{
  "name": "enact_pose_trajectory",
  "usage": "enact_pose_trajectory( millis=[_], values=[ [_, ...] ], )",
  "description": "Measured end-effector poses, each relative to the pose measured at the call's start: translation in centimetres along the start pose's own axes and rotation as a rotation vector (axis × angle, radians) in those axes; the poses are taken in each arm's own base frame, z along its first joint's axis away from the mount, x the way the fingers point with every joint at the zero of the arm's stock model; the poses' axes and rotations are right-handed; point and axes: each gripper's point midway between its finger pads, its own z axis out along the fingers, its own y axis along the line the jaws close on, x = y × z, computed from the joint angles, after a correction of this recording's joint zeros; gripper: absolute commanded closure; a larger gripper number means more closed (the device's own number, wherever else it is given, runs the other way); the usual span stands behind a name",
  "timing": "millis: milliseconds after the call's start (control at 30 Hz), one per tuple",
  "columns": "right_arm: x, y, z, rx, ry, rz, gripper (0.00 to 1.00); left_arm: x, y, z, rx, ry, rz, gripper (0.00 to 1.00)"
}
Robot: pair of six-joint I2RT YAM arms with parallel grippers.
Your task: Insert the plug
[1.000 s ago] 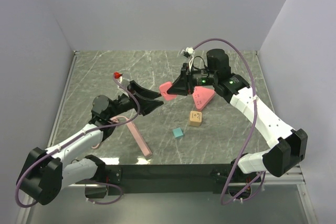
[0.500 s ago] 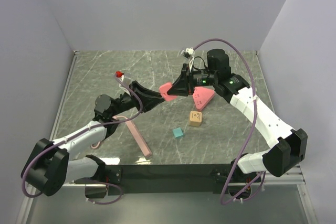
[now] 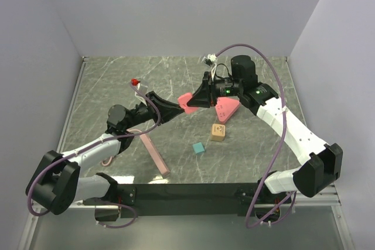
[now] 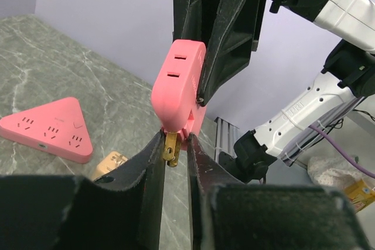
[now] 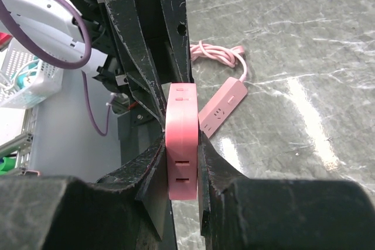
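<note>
The plug [image 4: 179,86] (a pink adapter block with a brass prong [image 4: 170,149] showing at its lower end) is off the bench [image 3: 117,80]. It is held in the air just beside the triangular power strip [image 3: 227,109], on the side toward the left arm. The right tool [image 5: 181,144] is clenched on the block's flat sides. The left tool [image 4: 174,141] is pinched closed on the block's lower end, with one finger on either side of the prong. Both tools therefore grip the plug at once, which looks like a handover or a mid-air re-grip rather than the insertion itself.

What is done: the plug is picked up and raised. What is left, as I judge it, is most of the task. One tool has to let go, the prong end has to be turned toward a socket, and the plug has to be pressed home. Nothing is seated in any socket yet. The triangular power strip lies flat with its sockets up and bare. A long pink strip [image 3: 153,151] lies well apart from it, toward the left arm's base. Which of the two is the target I cannot tell.
</note>
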Motion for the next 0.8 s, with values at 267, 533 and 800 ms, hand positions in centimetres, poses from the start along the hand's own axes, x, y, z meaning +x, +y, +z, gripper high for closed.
enact_pose_trajectory(
  millis=[267,533,800],
  values=[
    [-0.3,-0.7,0.1,0.032,-0.018,-0.003,1.0,0.0,0.2,-0.1,-0.032,0.006,-0.005,0.01],
    [-0.1,-1.9,0.4,0.069,-0.059,0.017,1.0,-1.1,0.8,-3.4,-0.253,-0.074,0.038,0.01],
    [1.3,-2.7,-0.5,0.108,-0.105,0.039,1.0,0.8,5.8,-10.9,-0.758,-0.141,-0.067,0.01]
  ],
)
